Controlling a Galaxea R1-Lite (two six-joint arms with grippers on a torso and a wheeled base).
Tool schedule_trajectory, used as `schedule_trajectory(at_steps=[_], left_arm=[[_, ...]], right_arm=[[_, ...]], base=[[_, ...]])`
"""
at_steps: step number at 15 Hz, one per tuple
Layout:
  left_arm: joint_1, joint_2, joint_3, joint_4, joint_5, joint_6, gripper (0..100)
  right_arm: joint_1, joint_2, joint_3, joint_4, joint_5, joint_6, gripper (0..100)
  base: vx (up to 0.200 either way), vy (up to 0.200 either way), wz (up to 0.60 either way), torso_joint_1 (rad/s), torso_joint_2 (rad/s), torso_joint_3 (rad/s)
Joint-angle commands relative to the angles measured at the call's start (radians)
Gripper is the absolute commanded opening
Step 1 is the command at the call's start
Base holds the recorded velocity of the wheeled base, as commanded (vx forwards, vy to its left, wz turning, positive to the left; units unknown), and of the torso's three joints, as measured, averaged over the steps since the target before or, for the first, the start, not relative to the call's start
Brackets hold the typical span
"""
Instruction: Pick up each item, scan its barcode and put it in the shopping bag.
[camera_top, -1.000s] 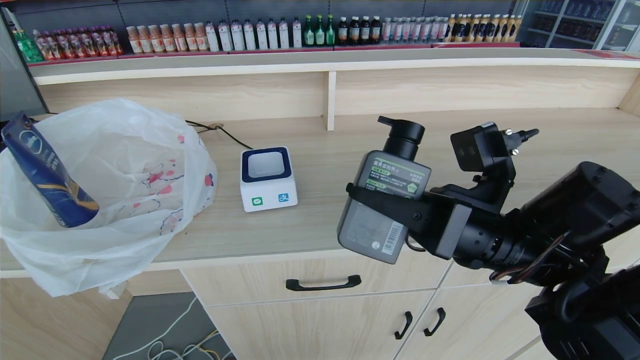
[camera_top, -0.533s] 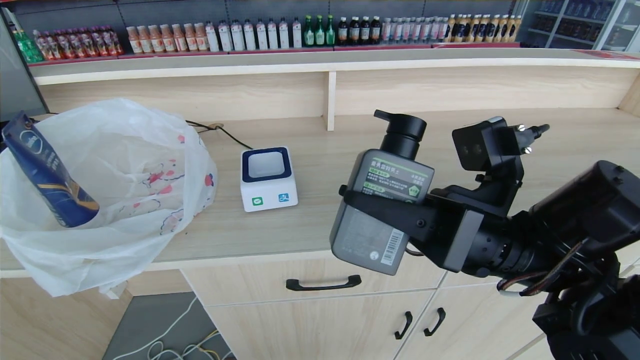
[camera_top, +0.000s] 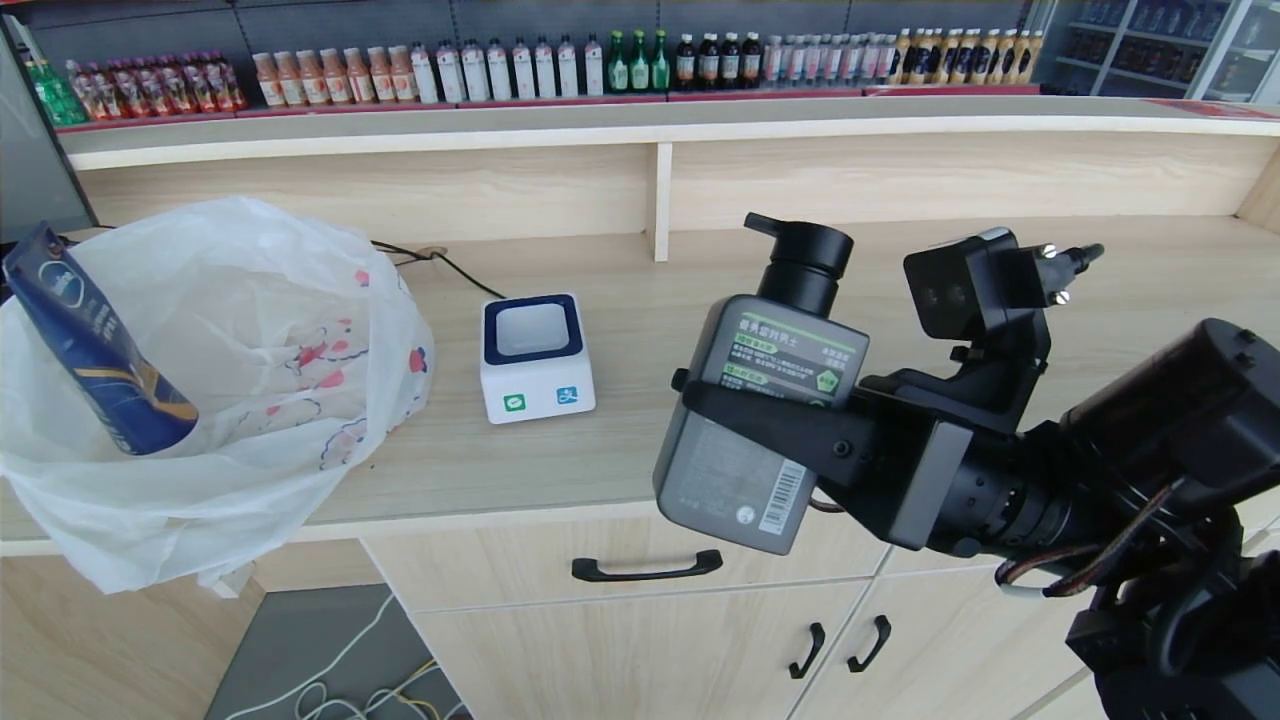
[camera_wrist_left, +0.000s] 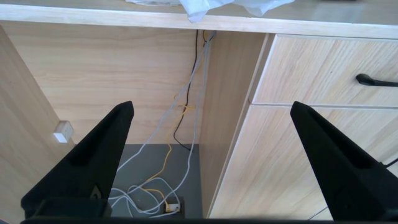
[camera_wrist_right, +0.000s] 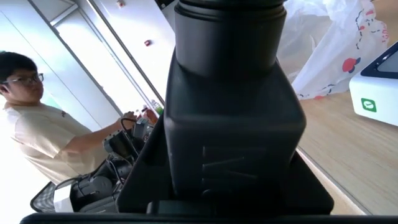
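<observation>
Right gripper (camera_top: 760, 420) is clamped across the grey pump bottle (camera_top: 745, 470), held in the air right of the scanner (camera_top: 535, 355). Barcode (camera_top: 782, 497) faces the head camera, so it probably needs turning. Left gripper (camera_wrist_left: 211, 109) is spread and empty, low by the cabinet (camera_wrist_left: 93, 68).

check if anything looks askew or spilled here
The blue packet leans tilted, poking out over the rim of the white plastic shopping bag, which sags over the front edge of the wooden counter. Nothing looks spilled.
</observation>
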Motion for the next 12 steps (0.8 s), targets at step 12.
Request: schedule_trajectory(at_steps=[12], left_arm=[[0.0,0.0,0.0,0.0,0.0,0.0,100]], right_arm=[[0.001,-0.019,0.01,-0.001,-0.005,-0.005,0]], base=[[0.0,0.0,0.0,0.0,0.0,0.0]])
